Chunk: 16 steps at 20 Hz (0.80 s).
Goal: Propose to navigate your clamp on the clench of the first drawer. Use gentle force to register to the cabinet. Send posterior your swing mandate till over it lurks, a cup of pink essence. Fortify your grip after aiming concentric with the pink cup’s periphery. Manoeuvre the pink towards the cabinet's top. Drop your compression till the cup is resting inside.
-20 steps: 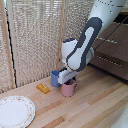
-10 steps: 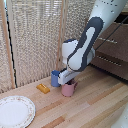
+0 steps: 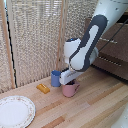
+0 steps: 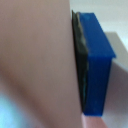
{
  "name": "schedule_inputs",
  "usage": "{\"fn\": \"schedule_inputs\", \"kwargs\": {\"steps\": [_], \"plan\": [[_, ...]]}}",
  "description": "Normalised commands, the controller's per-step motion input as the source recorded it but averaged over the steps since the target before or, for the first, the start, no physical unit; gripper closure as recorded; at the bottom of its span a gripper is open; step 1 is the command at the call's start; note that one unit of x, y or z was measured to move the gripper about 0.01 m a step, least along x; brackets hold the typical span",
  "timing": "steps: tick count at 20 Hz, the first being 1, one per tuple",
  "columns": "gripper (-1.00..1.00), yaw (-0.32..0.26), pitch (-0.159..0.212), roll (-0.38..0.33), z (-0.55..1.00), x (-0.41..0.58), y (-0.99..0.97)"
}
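Gripping the pink cup's wall, my claw [image 3: 70,81] sits right on its rim. Close up, one blue finger [image 4: 95,65] lies flat against the pink wall, so I judge it clamped on the cup. It stands on the bench [image 3: 95,107] beside the blue cup [image 3: 55,78], with the cabinet [image 3: 114,52] well apart

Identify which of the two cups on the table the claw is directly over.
The pink cup, the mug with a side handle; the claw sits at its rim. The blue cup, handleless, stands apart, closer to the blinds.
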Motion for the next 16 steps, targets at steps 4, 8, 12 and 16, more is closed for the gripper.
{"fn": "schedule_inputs", "kwargs": {"steps": [4, 8, 12, 16], "plan": [[1.0, -0.325, -0.121, -0.133, 0.44, 0.045, 0.05], [1.0, -0.322, -0.082, -0.116, 0.63, 0.054, 0.11], [1.0, -0.321, -0.028, -0.07, 0.75, 0.012, 0.09], [1.0, -0.312, -0.001, -0.029, 0.84, 0.052, 0.02]]}}
